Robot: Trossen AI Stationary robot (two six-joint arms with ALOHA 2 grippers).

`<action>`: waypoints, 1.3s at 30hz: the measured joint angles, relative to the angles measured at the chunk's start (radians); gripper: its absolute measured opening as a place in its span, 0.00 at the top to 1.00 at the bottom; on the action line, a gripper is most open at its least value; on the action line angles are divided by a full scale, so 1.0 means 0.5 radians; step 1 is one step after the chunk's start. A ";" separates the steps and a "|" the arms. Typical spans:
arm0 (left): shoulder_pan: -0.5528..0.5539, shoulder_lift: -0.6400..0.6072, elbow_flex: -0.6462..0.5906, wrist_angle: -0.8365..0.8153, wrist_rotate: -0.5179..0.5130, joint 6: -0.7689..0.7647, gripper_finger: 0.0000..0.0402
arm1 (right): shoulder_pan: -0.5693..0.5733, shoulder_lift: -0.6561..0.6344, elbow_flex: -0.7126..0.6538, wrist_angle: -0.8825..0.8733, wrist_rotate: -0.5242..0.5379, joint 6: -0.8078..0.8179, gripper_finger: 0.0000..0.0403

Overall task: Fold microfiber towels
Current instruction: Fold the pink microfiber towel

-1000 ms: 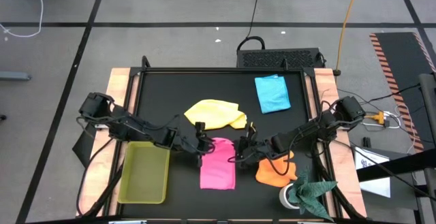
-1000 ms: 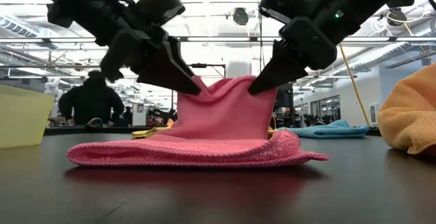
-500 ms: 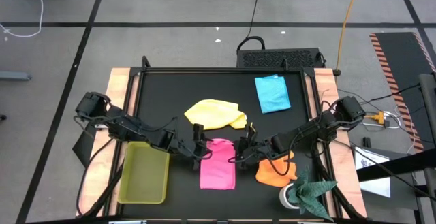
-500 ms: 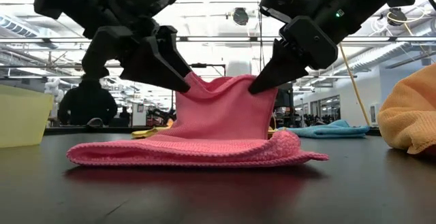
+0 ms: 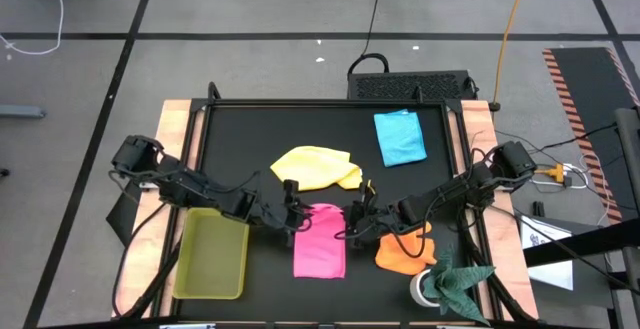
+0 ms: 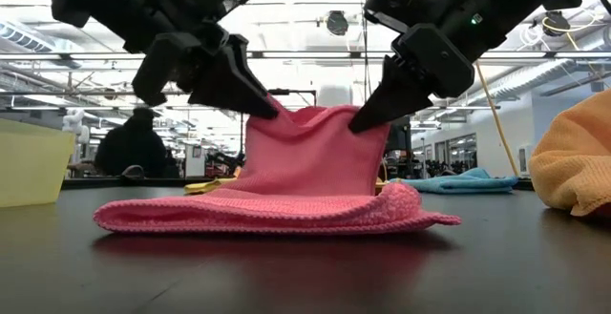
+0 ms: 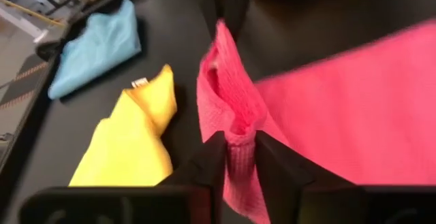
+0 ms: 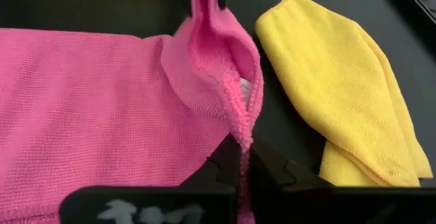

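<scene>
The pink towel (image 5: 320, 244) lies at the table's near middle, its far edge raised (image 6: 315, 152) and its near part flat on the black tabletop. My left gripper (image 5: 292, 217) is shut on its far left corner and my right gripper (image 5: 352, 224) on its far right corner. The yellow towel (image 5: 315, 167) lies crumpled just beyond them. Flat at the far right lies the light blue towel (image 5: 400, 137). The orange towel (image 5: 405, 251) sits bunched under my right arm. My left gripper pinches the pink towel's far left corner (image 7: 234, 132) between its two fingers, slanting down from the table's left. The corner is bunched and held up off the table. My right gripper pinches the far right corner (image 8: 244, 132) between its two fingers, slanting down from the table's right. Between the two holds the raised edge (image 6: 320, 114) hangs with a slight sag, and the towel's near part (image 6: 277, 214) rests on the table.
A translucent yellow-green tray (image 5: 212, 254) stands at the near left beside my left arm. A dark green potted plant stands at the near right corner. Bare black tabletop shows at the far left (image 5: 240, 134). A person stands in the room behind the table (image 6: 134, 147).
My left gripper has stayed shut on the pink towel's far left corner, turning slightly. The towel's raised far edge has stayed up and its near part has stayed on the table.
</scene>
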 joint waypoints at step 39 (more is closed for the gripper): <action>-0.279 0.000 0.000 0.128 -0.512 -0.084 0.96 | -0.066 -0.044 -0.674 1.188 -0.201 -0.105 0.89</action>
